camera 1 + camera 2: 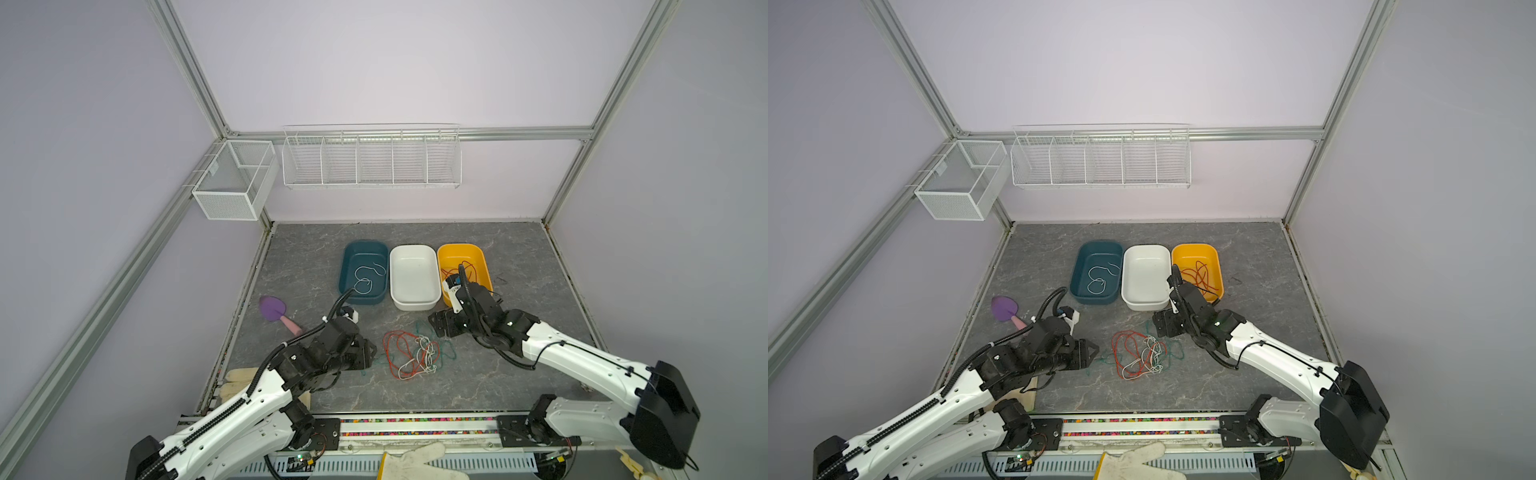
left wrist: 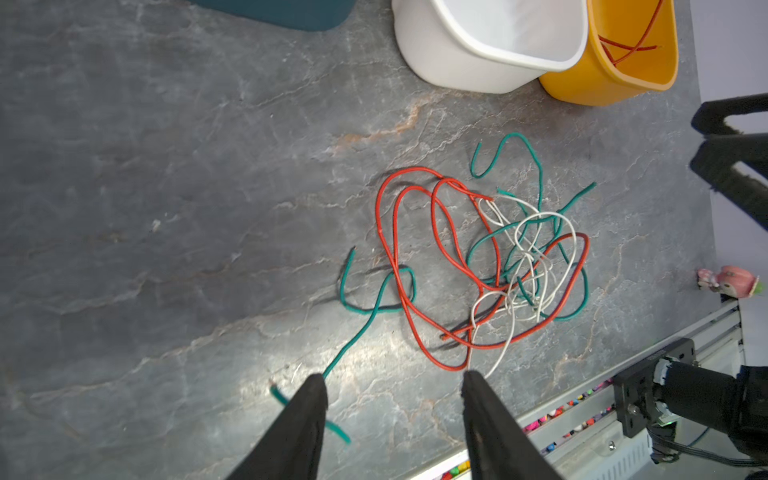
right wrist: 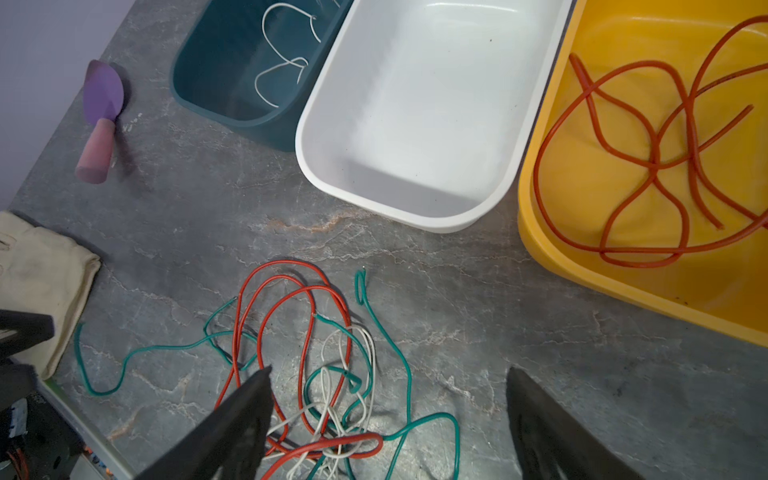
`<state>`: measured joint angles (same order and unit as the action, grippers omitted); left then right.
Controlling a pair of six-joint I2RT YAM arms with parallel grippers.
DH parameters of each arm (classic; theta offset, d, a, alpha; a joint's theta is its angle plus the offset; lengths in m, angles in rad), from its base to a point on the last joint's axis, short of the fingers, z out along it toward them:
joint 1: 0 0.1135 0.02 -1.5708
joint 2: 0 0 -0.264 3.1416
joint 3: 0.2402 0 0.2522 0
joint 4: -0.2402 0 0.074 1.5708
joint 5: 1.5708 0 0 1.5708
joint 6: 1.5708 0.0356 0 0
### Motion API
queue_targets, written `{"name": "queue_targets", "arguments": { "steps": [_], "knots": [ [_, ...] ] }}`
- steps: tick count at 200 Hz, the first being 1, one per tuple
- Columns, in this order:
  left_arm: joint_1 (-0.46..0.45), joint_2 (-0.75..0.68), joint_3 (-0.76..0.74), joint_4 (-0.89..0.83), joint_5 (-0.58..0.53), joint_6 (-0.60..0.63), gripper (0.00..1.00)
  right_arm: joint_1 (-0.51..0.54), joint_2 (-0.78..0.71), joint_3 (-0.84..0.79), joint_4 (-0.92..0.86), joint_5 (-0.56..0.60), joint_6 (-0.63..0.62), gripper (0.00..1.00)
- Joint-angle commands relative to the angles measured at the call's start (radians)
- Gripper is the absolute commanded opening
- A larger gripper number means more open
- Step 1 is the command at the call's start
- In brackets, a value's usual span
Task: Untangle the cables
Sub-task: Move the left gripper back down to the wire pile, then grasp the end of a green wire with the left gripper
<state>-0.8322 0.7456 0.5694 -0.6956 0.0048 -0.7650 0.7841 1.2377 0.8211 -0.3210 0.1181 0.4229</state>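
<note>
I see my left gripper (image 2: 392, 376) half open, holding nothing. My right gripper (image 3: 389, 370) is wide open near the cables (image 3: 332, 399), empty too.

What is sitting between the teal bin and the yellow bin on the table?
The white bin sits there, with nothing in it, flanked by the teal bin and the yellow bin; both top views show it.
</note>
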Motion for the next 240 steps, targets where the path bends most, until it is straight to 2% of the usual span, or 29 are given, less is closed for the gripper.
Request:
{"name": "queue_targets", "arguments": {
  "steps": [1, 32, 70, 122, 157, 240],
  "knots": [
    [-0.008, -0.073, -0.049, -0.064, -0.005, -0.107, 0.54, -0.007, 0.009, 0.008, -0.007, -0.019, 0.017, 0.89],
    [-0.011, -0.115, -0.095, -0.053, -0.006, -0.138, 0.55, -0.007, 0.012, 0.006, -0.001, -0.026, 0.019, 0.89],
    [-0.014, -0.062, -0.115, -0.032, -0.005, -0.138, 0.55, -0.007, 0.019, 0.009, -0.001, -0.031, 0.015, 0.89],
    [-0.015, -0.003, -0.108, -0.002, -0.017, -0.122, 0.47, -0.007, 0.02, 0.007, 0.019, -0.083, 0.004, 0.89],
    [-0.015, 0.048, -0.113, 0.034, -0.004, -0.114, 0.39, -0.006, 0.025, 0.007, 0.022, -0.103, 0.001, 0.89],
    [-0.015, 0.069, -0.106, 0.025, -0.012, -0.093, 0.06, -0.007, 0.036, 0.009, 0.025, -0.117, 0.002, 0.89]
  ]
}}
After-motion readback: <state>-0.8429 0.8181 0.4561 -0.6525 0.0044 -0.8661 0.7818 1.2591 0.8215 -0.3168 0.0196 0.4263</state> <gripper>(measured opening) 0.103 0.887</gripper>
